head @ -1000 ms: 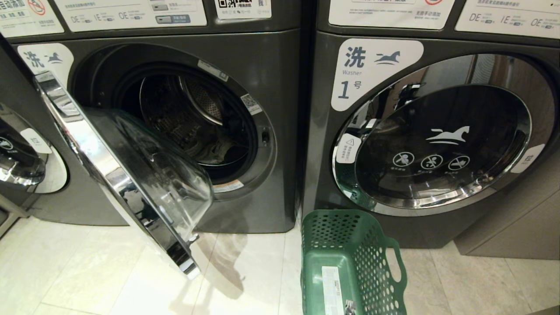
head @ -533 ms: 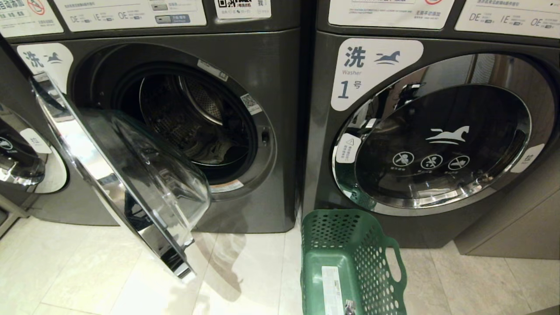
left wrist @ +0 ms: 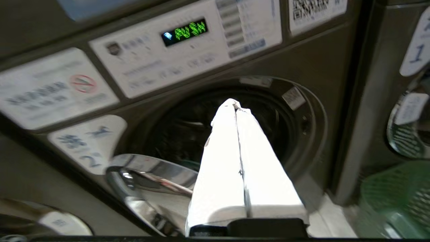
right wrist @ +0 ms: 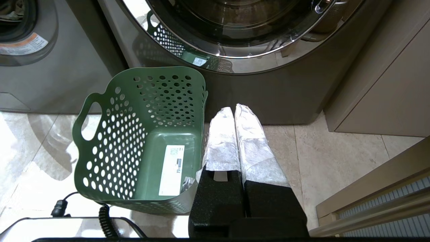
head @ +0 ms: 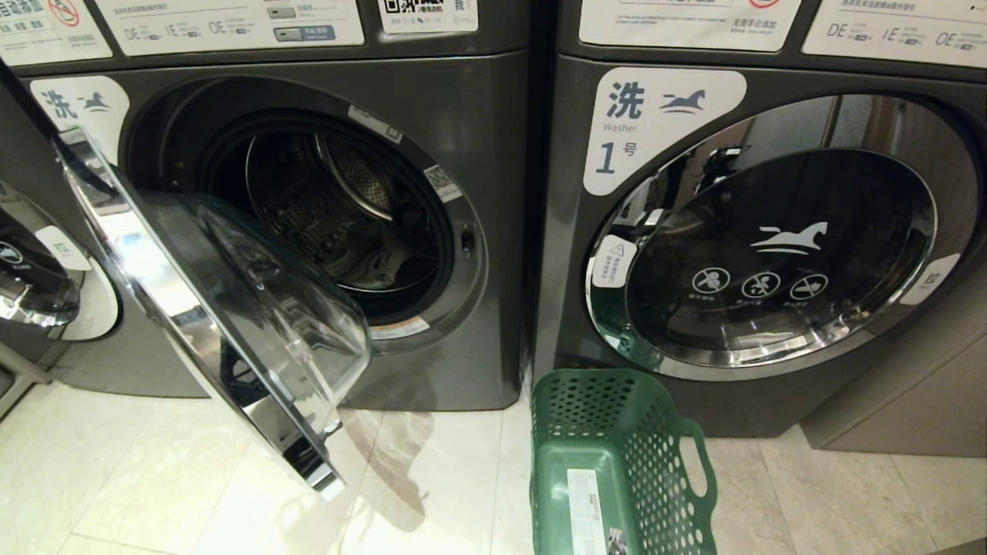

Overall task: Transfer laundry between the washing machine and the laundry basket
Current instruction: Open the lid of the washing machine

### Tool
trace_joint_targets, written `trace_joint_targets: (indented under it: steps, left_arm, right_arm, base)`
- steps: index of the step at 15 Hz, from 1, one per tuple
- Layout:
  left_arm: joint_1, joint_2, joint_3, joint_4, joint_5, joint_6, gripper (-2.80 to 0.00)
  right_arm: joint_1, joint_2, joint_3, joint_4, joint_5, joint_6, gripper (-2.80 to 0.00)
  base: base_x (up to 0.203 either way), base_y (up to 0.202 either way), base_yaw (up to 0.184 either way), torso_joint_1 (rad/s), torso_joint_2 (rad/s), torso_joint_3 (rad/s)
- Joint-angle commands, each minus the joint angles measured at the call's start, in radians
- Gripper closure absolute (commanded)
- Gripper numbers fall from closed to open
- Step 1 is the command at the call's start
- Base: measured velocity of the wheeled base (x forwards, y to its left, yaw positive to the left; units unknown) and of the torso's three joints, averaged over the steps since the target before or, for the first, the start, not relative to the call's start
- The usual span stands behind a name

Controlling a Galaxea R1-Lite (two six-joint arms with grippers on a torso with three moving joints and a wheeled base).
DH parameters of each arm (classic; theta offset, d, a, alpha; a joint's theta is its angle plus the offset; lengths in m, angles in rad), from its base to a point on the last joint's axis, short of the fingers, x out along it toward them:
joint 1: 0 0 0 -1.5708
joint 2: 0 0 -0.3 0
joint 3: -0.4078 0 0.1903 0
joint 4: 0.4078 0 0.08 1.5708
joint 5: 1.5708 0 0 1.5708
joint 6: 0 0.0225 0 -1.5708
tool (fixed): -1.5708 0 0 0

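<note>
Now: left gripper (left wrist: 239, 111) closed, empty, aimed at open washing machine (head: 432, 154) drum. Laundry (head: 385, 266) low inside drum; laundry basket (head: 617, 401) bare, on floor beside. Best reopened before entry, steered past swung door (head: 231, 308), clamped on thick fold.

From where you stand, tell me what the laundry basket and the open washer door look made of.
Laundry basket: green moulded plastic, matte, punched with round holes. Washer door: mirror-bright chrome-look rim, metal or plated plastic, around a clear domed bowl, probably glass.
</note>
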Motion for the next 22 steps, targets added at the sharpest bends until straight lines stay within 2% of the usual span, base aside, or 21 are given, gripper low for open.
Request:
trace_joint_targets:
  steps: [1, 4, 7, 12, 14, 18, 22]
  left_arm:
    - [-0.078, 0.123, -0.045, 0.013, -0.002, -0.001, 0.00]
    - [-0.214, 0.269, -0.132, 0.032, 0.000, 0.029, 0.00]
    - [-0.264, 0.319, -0.159, 0.157, 0.025, 0.137, 0.00]
    - [-0.264, 0.312, -0.161, 0.450, 0.091, 0.183, 0.00]
    - [-0.263, 0.312, -0.161, 0.473, 0.136, 0.203, 0.00]
    - [-0.242, 0.315, -0.159, 0.532, 0.238, 0.204, 0.00]
    - [-0.123, 0.295, -0.137, 0.537, 0.262, 0.205, 0.00]
  right_arm:
    - [-0.001, 0.002, 0.000, 0.000, 0.000, 0.000, 0.00]
    - [-0.001, 0.002, 0.000, 0.000, 0.000, 0.000, 0.00]
    - [0.000, 0.002, 0.000, 0.000, 0.000, 0.000, 0.00]
    - [-0.001, 0.002, 0.000, 0.000, 0.000, 0.000, 0.00]
    - [-0.001, 0.002, 0.000, 0.000, 0.000, 0.000, 0.00]
    - [-0.001, 0.002, 0.000, 0.000, 0.000, 0.000, 0.00]
    - [0.000, 0.002, 0.000, 0.000, 0.000, 0.000, 0.00]
  base:
    - [0.000, 0.000, 0.000, 0.000, 0.00, 0.000]
    - [0.000, 0.000, 0.000, 0.000, 0.00, 0.000]
    - [0.000, 0.000, 0.000, 0.000, 0.00, 0.000]
    - [0.000, 0.000, 0.000, 0.000, 0.00, 0.000]
    - [0.000, 0.000, 0.000, 0.000, 0.00, 0.000]
    - [0.000, 0.000, 0.000, 0.000, 0.00, 0.000]
    - [0.000, 0.000, 0.000, 0.000, 0.00, 0.000]
